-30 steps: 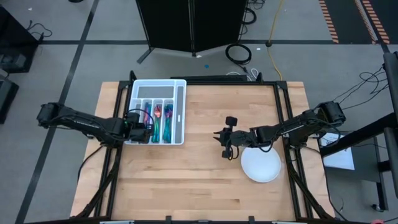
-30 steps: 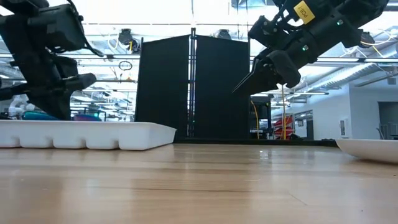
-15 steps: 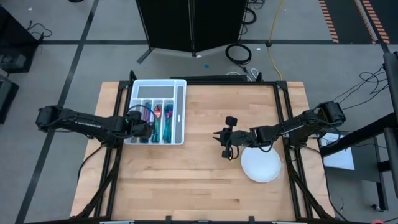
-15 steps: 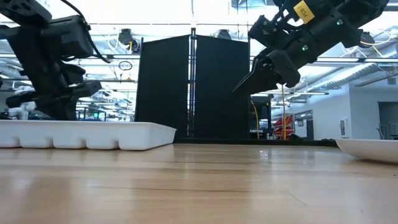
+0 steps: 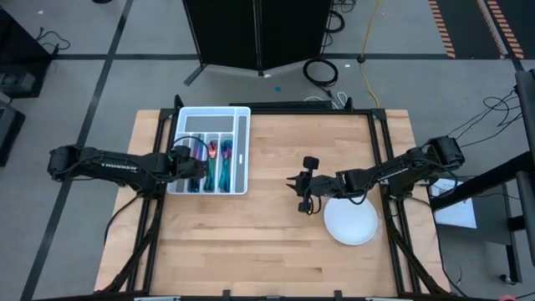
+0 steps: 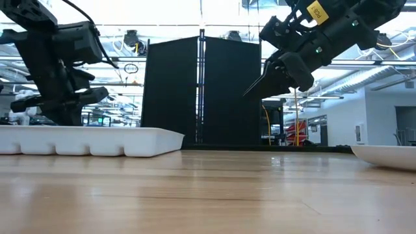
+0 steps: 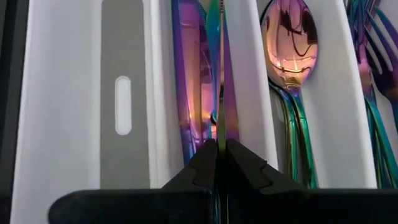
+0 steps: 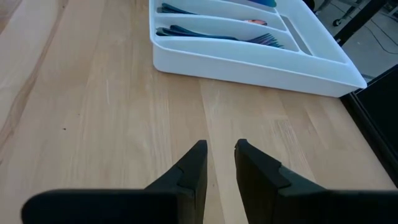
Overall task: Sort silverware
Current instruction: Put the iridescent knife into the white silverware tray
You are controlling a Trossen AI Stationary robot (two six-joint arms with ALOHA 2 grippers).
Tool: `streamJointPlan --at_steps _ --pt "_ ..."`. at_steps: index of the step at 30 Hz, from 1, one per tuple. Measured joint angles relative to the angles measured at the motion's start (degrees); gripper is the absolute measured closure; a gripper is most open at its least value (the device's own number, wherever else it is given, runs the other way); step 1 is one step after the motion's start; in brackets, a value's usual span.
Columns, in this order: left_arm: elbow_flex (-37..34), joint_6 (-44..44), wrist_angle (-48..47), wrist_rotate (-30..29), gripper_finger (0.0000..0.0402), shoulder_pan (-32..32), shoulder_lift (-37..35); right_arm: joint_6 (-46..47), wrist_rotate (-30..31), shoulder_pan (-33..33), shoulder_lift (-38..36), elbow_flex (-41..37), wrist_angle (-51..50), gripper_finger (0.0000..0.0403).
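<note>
Overhead, the white divided tray (image 5: 214, 163) is seen lying on the far left part of the wooden desk (image 5: 267, 226), and the round white plate (image 5: 351, 223) on the right part, well apart from it. The left pincer (image 5: 195, 165) is placed over the tray's left compartments. Through the left wrist camera its fingers (image 7: 245, 168) are shown pressed together on a thin iridescent knife (image 7: 219, 93), held on edge above the compartment where another rainbow knife (image 7: 189, 93) already lies flat. A pink-gold spoon (image 7: 289, 43) is seen in the next compartment, and forks (image 7: 373, 68) in the one beyond that. An empty grey slot (image 7: 123, 106) runs on the knives' other side.

The right pincer (image 5: 308, 198) is held above the desk's middle, just beside the plate's far-left rim, raised clear of the wood in the low view. Its fingers (image 8: 189, 171) are shown slightly parted, with nothing gripped between them.
</note>
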Motion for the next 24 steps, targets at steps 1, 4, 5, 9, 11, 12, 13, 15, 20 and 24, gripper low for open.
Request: streamJointPlan --at_steps 1,4,5,9,11,12,13,15,20,24 --pt "0.0 0.03 0.12 0.0 0.0378 0.0 0.0 0.0 0.0 0.0 0.0 0.0 0.0 0.0335" --pt "0.0 0.03 0.17 -0.02 0.0378 0.0 0.0 0.0 0.0 0.0 0.0 0.0 0.0 0.0335" --pt "0.0 0.03 0.19 -0.02 0.0378 0.0 0.0 0.0 0.0 0.0 0.0 0.0 0.0 0.0335" --pt "0.0 0.05 0.56 -0.04 0.0378 -0.04 0.0 0.0 0.0 0.0 0.0 0.0 0.0 0.0335" --pt "0.01 0.42 0.83 -0.09 0.0378 -0.04 0.0 0.0 0.0 0.0 0.02 0.0 0.0 0.0335" --pt "0.01 0.47 1.1 -0.11 0.0378 -0.04 0.0 0.0 0.0 0.0 0.0 0.0 0.0 0.0335" --pt "0.01 0.47 1.44 -0.16 0.0378 -0.04 0.0 0.0 0.0 0.0 0.0 0.0 0.0 0.0335" --pt "0.02 0.47 1.58 -0.42 0.0376 -0.04 0.0 0.0 0.0 0.0 0.0 0.0 0.0 0.0335" --pt "0.02 0.36 1.47 -0.48 0.0356 -0.04 0.0 0.0 0.0 0.0 0.0 0.0 0.0 0.0335" --pt "0.02 0.03 1.46 -0.46 0.0324 -0.04 0.0 0.0 0.0 0.0 0.0 0.0 0.0 0.0335"
